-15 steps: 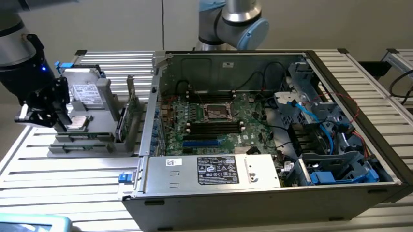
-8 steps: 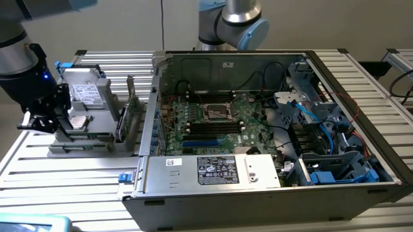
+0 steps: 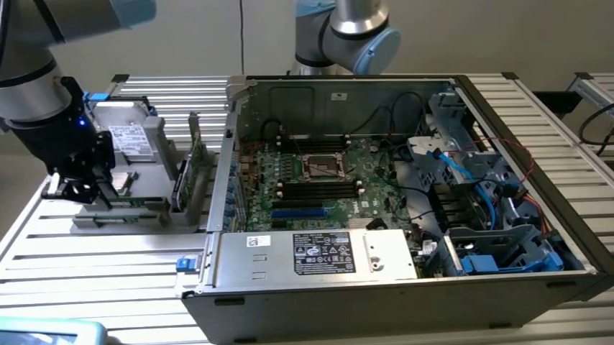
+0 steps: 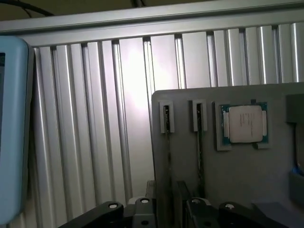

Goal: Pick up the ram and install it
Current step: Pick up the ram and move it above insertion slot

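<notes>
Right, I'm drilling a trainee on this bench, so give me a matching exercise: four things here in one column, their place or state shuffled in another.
Things:
1. ram stick
2. processor chip
3. computer case
4. power supply

Places or states:
A. open, motherboard showing
B. flat in a square recess of the grey holder
C. silver labelled box along the case's edge nearest the exterior camera
D. on edge in a narrow slot of the grey holder

Pairs: 1-D, 2-B, 3-A, 4-C.
</notes>
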`<act>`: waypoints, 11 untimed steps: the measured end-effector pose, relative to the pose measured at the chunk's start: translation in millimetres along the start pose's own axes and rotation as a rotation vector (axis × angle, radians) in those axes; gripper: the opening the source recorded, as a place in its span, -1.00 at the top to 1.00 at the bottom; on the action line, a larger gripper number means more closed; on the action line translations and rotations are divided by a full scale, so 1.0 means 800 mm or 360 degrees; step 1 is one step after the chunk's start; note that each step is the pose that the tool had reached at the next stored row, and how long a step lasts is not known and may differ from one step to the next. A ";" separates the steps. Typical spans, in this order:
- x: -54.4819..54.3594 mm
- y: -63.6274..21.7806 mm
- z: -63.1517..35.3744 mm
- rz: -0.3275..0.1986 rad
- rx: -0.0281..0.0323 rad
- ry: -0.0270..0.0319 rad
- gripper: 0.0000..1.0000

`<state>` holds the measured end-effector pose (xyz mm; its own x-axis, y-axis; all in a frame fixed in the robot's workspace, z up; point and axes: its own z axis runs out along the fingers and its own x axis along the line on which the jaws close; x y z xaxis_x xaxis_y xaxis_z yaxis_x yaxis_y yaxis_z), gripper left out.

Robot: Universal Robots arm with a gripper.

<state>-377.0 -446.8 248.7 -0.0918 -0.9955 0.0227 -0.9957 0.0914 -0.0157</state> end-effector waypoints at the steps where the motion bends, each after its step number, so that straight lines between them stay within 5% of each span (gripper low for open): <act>1: 0.000 0.000 0.002 -0.0026 0.00001 0.00002 0.39; 6: 0.000 0.000 0.012 -0.0160 0.00034 -0.00018 0.39; 11: 0.000 0.000 0.023 -0.0145 0.00030 -0.00019 0.39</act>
<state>-376.9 -446.8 230.2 -0.0010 -0.9997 0.0229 -0.9999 0.0007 -0.0155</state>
